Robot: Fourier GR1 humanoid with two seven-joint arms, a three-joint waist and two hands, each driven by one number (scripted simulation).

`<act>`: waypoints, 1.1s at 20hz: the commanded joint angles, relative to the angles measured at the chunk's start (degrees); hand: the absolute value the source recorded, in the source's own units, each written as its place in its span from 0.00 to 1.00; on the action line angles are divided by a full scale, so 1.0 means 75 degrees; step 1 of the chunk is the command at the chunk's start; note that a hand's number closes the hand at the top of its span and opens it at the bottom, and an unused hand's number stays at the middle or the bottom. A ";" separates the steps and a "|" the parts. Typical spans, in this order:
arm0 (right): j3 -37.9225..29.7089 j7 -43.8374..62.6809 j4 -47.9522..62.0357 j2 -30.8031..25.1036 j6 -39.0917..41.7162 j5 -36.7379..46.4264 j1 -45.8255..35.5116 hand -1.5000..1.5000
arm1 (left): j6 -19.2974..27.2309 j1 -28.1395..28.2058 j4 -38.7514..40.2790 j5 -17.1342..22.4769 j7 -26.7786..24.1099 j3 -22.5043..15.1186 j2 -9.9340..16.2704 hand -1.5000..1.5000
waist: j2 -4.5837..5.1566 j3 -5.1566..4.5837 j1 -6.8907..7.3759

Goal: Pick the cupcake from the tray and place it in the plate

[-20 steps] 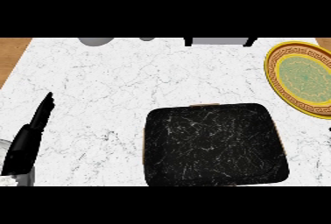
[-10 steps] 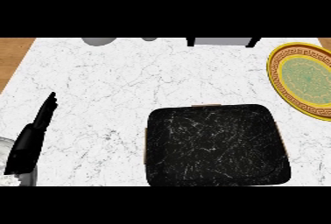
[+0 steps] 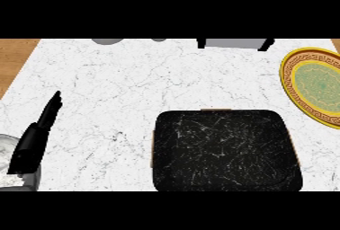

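One hand shows in our head view: the left hand (image 3: 34,141) at the lower left edge of the frame, fingers straight and released, holding nothing. We see the black marbled tray (image 3: 224,150) at lower centre-right on the white marble counter (image 3: 133,81), the yellow-rimmed green plate (image 3: 317,85) at the upper right edge, well apart from it. We cannot find the cupcake anywhere in this view.

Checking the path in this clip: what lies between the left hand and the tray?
Nothing: in the head view, only bare white marble counter separates the left hand from the black tray. No cupcake shows on the tray.
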 commanded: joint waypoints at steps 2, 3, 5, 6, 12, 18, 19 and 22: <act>0.0216 -0.1324 0.1061 0.0033 0.0476 0.0096 -0.0523 1.00 | -0.0146 0.0079 0.0270 -0.0005 -0.0127 -0.0019 0.0044 0.50 | 0.0032 -0.0050 0.0213; 0.0337 -0.1321 0.1131 -0.0146 0.0793 0.0104 -0.0758 1.00 | -0.0016 -0.0078 0.0314 -0.0126 -0.0020 -0.0132 -0.0099 0.50 | 0.0012 -0.0062 0.0147; 0.0524 -0.1349 0.1353 0.0084 0.0691 0.0176 -0.0955 1.00 | -0.0125 -0.0034 0.0454 -0.0059 -0.0193 -0.0011 0.0023 0.50 | 0.0021 -0.0065 0.0218; 0.0741 -0.1256 0.1465 0.0125 0.0716 0.0335 -0.1124 1.00 | -0.0150 -0.0153 0.0367 -0.0110 0.0044 -0.0142 -0.0029 0.50 | 0.0006 -0.0067 0.0200; 0.1640 -0.1006 0.1932 0.0550 0.0706 0.0953 -0.1961 1.00 | -0.0050 0.0099 0.0309 -0.0240 -0.0098 -0.0188 -0.0101 0.50 | -0.0032 -0.0081 0.0232; 0.2535 -0.0637 0.2478 0.1473 0.0296 0.1766 -0.2928 1.00 | 0.0003 -0.0117 0.0790 -0.0248 -0.0270 -0.0017 -0.0135 0.50 | -0.0042 -0.0095 0.0117; 0.2693 -0.0647 0.2597 0.1729 0.0123 0.1923 -0.2891 1.00 | 0.0009 0.0052 0.0560 -0.0260 -0.0178 -0.0053 -0.0137 0.50 | -0.0069 -0.0092 0.0098; 0.2925 -0.0954 0.3056 0.2104 -0.0170 0.2224 -0.3015 1.00 | -0.0030 -0.0102 0.0382 -0.0181 0.0156 -0.0043 -0.0187 0.50 | -0.0060 -0.0083 0.0010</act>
